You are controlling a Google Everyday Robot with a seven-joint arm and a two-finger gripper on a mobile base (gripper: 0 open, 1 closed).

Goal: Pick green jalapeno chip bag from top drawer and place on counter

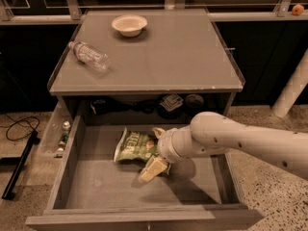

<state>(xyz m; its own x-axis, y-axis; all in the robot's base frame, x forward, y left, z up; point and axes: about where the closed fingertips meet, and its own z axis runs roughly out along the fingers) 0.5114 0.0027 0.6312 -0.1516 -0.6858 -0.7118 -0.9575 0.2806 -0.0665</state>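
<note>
The green jalapeno chip bag (134, 147) lies crinkled on the floor of the open top drawer (96, 186), near its back middle. My gripper (154, 150) is down inside the drawer at the bag's right end. It is open, with one pale finger (152, 168) in front of the bag and the other (158, 131) behind it, so the bag's right edge sits between them. The white arm (240, 141) reaches in from the right. The counter (163, 57) is the grey cabinet top above the drawer.
A clear plastic bottle (89, 56) lies on its side at the counter's left. A pale bowl (129, 24) stands at the back of the counter. Dark objects (171, 101) sit in the shelf behind the drawer. A cable (19, 126) lies on the floor at left.
</note>
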